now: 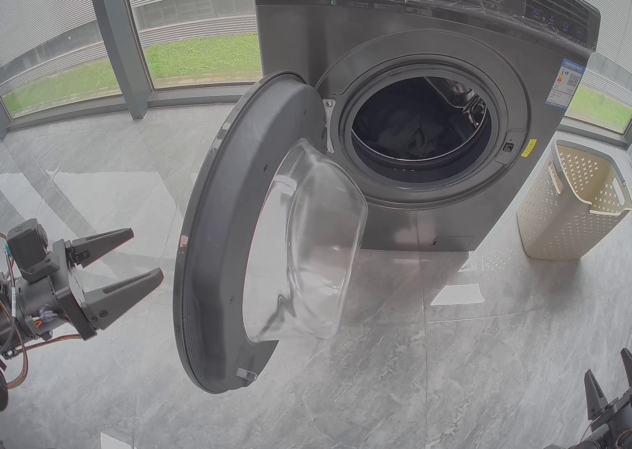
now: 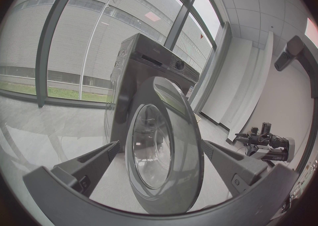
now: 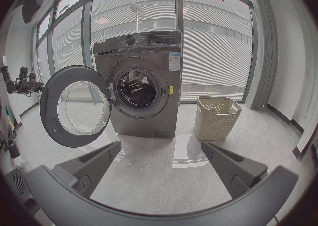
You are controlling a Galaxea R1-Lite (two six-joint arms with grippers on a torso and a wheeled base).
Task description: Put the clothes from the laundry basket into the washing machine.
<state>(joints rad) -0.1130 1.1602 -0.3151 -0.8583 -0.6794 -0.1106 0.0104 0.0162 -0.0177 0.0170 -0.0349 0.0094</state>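
Two arms low; left end effector [image 1: 146, 251] and right end effector [image 3: 160, 146] spread wide, empty

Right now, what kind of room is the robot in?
Probably a laundry corner in a big building. A washing machine stands with its door open, a laundry basket sits on the floor beside it, and tall windows run behind.

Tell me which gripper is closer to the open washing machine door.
The left gripper, jaws open, is just beside the rim of the washing machine door; the right gripper sits well back from it, off to the other side.
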